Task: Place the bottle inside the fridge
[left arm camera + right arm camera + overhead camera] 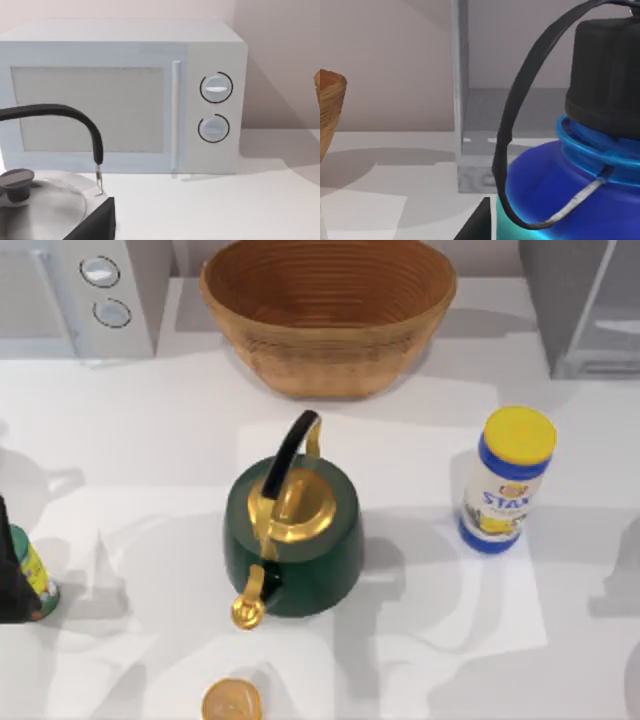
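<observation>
Bottle (545, 190), blue with black cap and loop strap, close before the right wrist camera, open fridge (482, 117) behind. Left gripper, right gripper: hold impossible to tell.

Kettle (292, 540): we see a glossy dark-green enamelled body, with polished brass-like lid and spout, and a matt black handle.
Basket (328, 315): behind the kettle, woven from ribbed tan fibre, rough and matt.
Canister (507, 480): right of the kettle, smooth printed wrap with a shiny yellow plastic cap.
Microwave (125, 97): smooth matt white casing, its two knobs plastic-looking.
Bottle (570, 195): glossy blue plastic, with a matt black cap and strap.
Fridge (470, 145): flat matt grey panels.
Table (150, 440): smooth matt white.
</observation>
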You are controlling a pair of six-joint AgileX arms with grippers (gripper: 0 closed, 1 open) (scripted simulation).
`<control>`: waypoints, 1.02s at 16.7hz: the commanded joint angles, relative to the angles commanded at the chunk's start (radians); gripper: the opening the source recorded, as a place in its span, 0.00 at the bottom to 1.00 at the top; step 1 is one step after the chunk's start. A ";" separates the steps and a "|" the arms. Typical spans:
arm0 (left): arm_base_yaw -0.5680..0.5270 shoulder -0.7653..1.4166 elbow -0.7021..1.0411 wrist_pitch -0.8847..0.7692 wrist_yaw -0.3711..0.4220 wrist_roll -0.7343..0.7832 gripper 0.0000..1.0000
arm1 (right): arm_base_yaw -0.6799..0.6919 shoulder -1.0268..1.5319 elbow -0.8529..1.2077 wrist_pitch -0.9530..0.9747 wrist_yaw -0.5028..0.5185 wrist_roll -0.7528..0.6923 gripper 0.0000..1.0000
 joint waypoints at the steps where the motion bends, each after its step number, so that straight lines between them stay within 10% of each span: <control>1: 0.000 0.000 0.000 0.000 0.000 0.000 1.00 | -0.006 0.030 0.022 0.024 -0.007 0.003 0.01; 17: 0.000 0.000 0.000 0.000 0.000 0.000 1.00 | -0.130 1.235 0.553 0.637 -0.176 0.001 0.01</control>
